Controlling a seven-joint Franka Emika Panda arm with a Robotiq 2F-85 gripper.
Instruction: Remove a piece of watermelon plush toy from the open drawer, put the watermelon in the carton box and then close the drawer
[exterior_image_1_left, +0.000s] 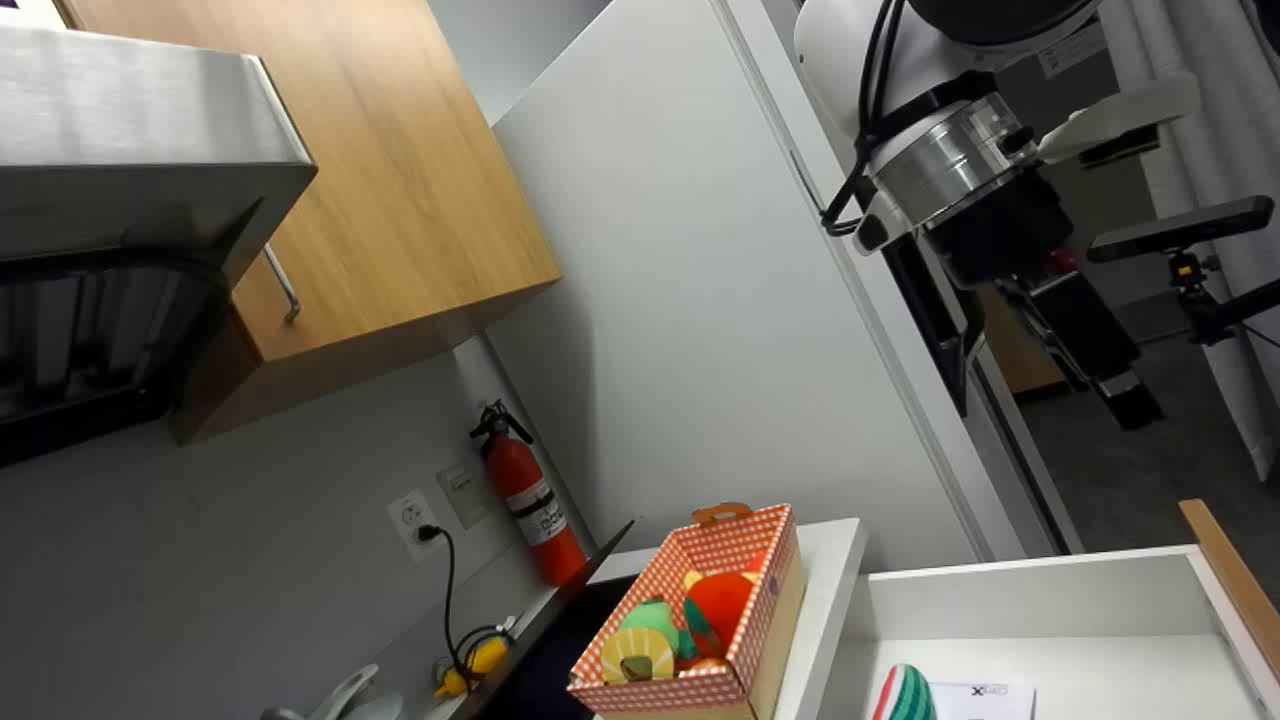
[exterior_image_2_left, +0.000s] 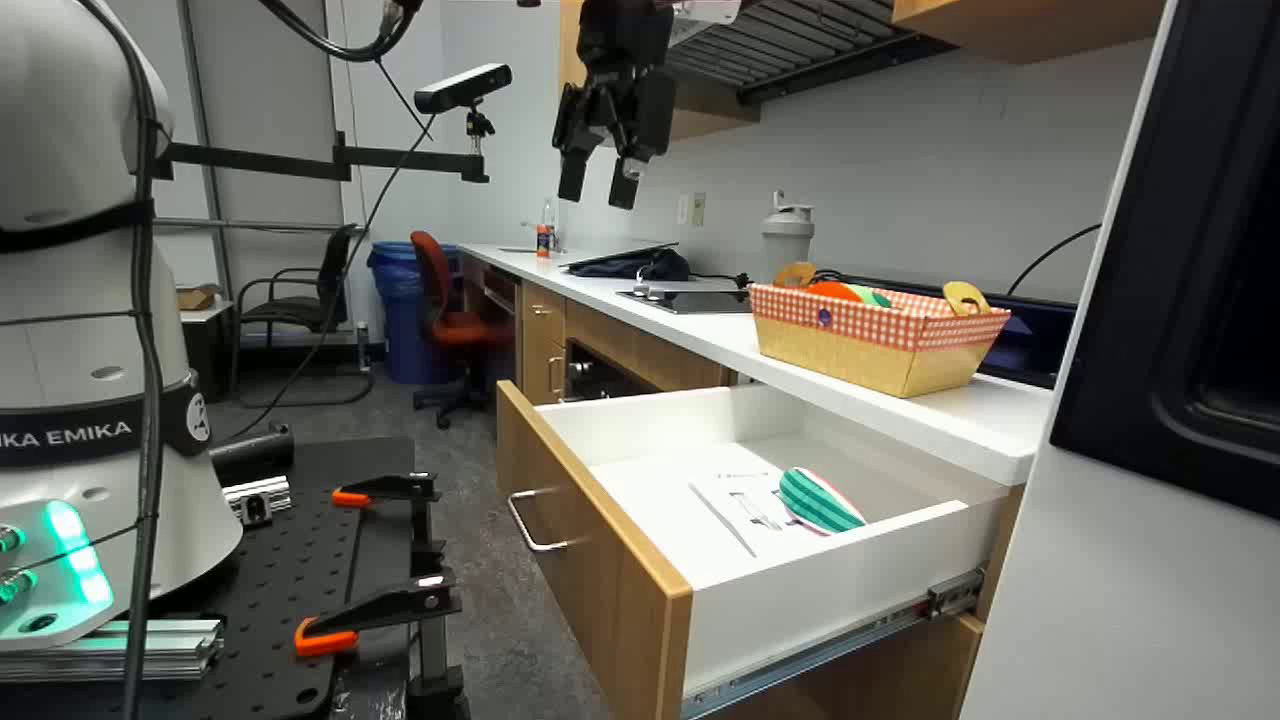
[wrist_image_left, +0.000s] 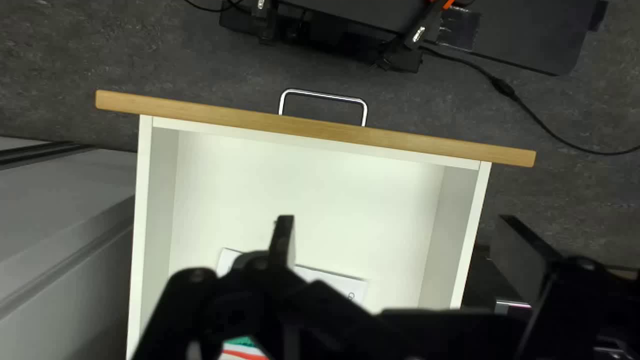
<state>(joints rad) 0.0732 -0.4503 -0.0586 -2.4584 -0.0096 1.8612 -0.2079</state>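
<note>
The watermelon plush toy, green-striped with a red edge, lies in the open drawer, partly over a white printed sheet. At the bottom of the wrist view, a sliver of the watermelon shows beneath the gripper's dark linkage; most of it is hidden there. On the counter beside the drawer stands the carton box, its upper band red-checked, holding several plush toys. High above the drawer hangs my gripper, its fingers spread wide apart. Nothing sits between the fingertips of the gripper in the wrist view.
The drawer's wooden front carries a metal handle. A white counter runs behind the drawer, under a range hood. A tall white panel borders one side. A black table with clamps faces the drawer.
</note>
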